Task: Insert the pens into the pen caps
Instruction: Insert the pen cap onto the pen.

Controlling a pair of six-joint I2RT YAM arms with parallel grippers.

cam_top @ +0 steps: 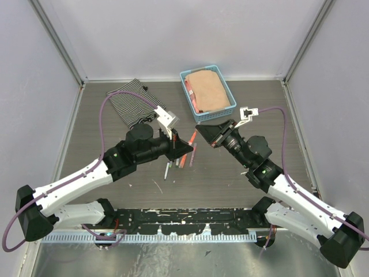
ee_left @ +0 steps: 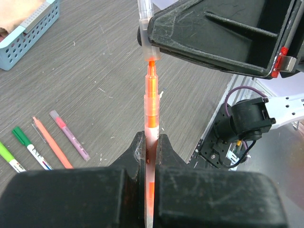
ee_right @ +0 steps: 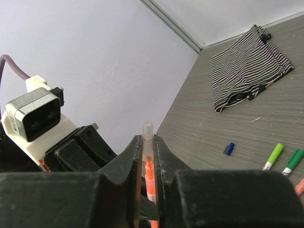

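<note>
My left gripper is shut on an orange pen with a clear barrel, which points away from the wrist camera. The pen's orange tip sits just inside the mouth of a clear pen cap. My right gripper is shut on that pen cap, with the orange pen showing between its fingers. In the top view the left gripper and the right gripper meet nose to nose above the table's middle. A small dark blue pen cap lies loose on the table.
Several loose pens lie on the table: green, orange and pink, below the grippers. A blue basket holding a tan cloth stands at the back. A striped cloth lies back left.
</note>
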